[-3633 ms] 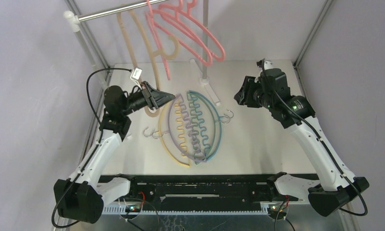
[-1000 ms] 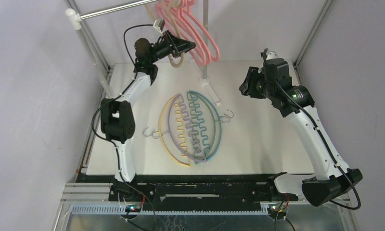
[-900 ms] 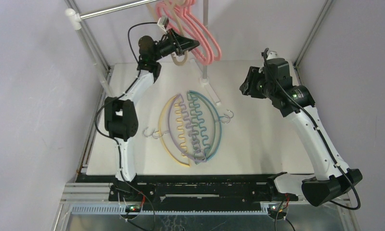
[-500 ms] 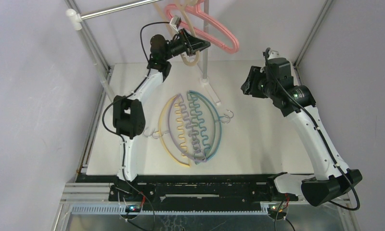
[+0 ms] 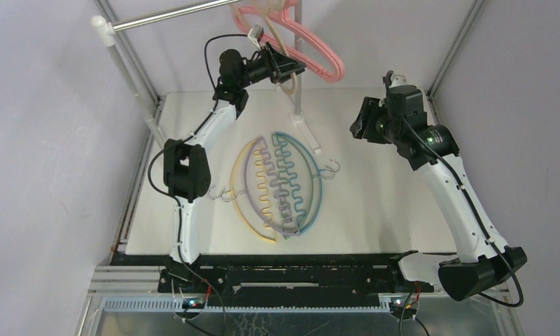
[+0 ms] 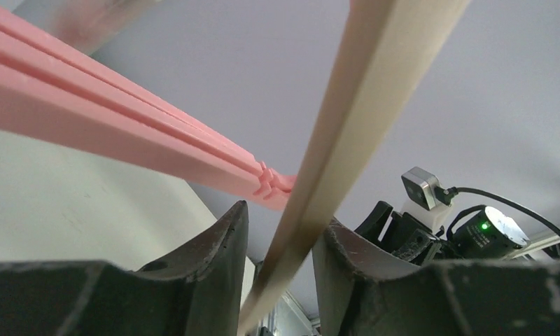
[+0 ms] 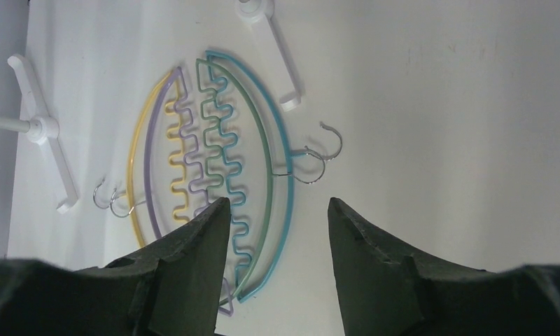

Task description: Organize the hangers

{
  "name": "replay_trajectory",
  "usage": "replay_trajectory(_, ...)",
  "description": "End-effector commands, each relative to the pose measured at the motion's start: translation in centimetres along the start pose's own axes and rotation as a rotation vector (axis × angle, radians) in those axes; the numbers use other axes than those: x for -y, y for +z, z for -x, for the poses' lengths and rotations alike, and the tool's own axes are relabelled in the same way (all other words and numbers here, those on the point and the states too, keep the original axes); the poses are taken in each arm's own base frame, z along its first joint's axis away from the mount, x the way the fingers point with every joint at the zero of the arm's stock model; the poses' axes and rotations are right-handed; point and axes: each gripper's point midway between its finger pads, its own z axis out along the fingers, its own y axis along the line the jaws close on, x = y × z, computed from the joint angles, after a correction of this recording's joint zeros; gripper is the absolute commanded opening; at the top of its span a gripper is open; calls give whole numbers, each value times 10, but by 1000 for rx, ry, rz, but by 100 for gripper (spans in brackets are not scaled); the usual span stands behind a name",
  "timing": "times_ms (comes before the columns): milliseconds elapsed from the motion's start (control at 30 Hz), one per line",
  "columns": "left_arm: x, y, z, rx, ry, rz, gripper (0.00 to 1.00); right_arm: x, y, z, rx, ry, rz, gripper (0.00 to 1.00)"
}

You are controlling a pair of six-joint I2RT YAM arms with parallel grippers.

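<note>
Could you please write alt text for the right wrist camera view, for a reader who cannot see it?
The right gripper, jaws open and empty, hovers above a yellow hanger, lavender hanger, green hanger and teal hanger, all wavy-barred, lying nested on a white table. Their metal hooks stick out to both sides, and two white rack feet rest nearby.

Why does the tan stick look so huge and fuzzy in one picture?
In the left wrist view the tan plastic hanger sits almost at the lens, between the left gripper's opening fingers, so it looks giant and soft-edged, like the pink plastic hanger beside it; in the right wrist view the colourful wavy hangers lie farther off and look sharp.
</note>
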Motion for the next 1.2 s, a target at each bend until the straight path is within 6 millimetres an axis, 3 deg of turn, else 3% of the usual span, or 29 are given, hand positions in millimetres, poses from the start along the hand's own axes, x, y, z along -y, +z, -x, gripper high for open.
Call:
replay_trajectory(0, 48, -7, 8, 13, 109, -31, 44, -1, -9, 10, 50, 7, 15, 62)
replay_trajectory(233, 67, -15, 11, 19, 165, -7, 85, -3, -10, 8, 45, 13, 28, 65)
replay_trajectory(367, 60, -28, 12, 24, 198, 68, 99, -4, -11, 7, 43, 18, 33, 65)
replay_trajectory(533, 35, -64, 2, 13, 246, 247, 100, -5, -13, 6, 39, 13, 40, 68)
replay_trajectory(767, 7, -147, -26, -8, 334, 548, 100, -4, -10, -20, -25, 16, 55, 68)
replay_trajectory(867, -5, -178, -50, -39, 331, 642, 100, -10, -2, -41, -71, -19, 57, 68)
replay_trajectory(1167, -47, -248, -134, -75, 244, 836, 96, -55, 40, -125, -268, -117, 151, 65)
